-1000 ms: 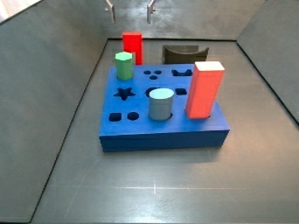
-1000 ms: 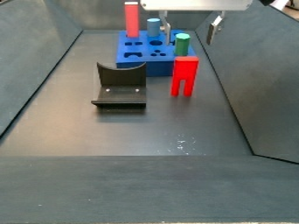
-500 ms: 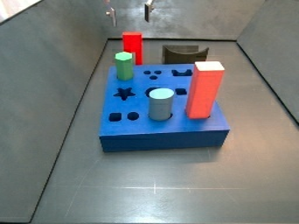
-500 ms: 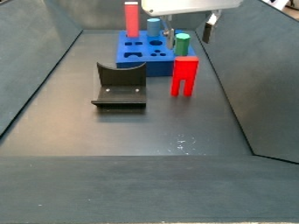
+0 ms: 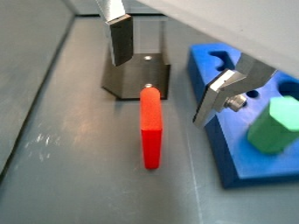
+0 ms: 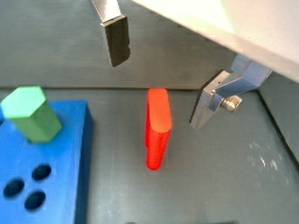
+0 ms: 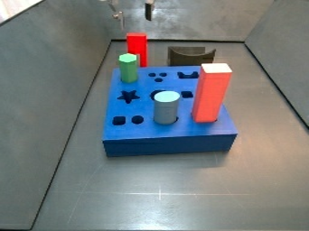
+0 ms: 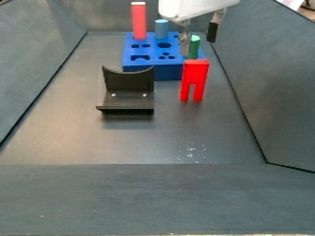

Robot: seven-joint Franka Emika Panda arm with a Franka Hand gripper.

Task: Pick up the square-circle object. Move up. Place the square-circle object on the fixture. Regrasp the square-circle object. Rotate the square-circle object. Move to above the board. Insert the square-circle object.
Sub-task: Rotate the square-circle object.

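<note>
A green hexagonal peg [image 7: 128,67] stands upright below the gripper [image 7: 133,12], outside its spread jaws. A grey-blue cylinder [image 7: 165,106] and a tall red-orange block [image 7: 212,92] (pale-topped) stand farther from those jaws.

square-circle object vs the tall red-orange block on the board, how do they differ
The square-circle object stands on the floor beside the board; the tall red-orange block stands on the board itself. The square-circle object is all bright red; the block is more orange with a pale top. The block looks taller and thicker. Both stand upright, and neither is held: the tool hangs open above the square-circle object.
</note>
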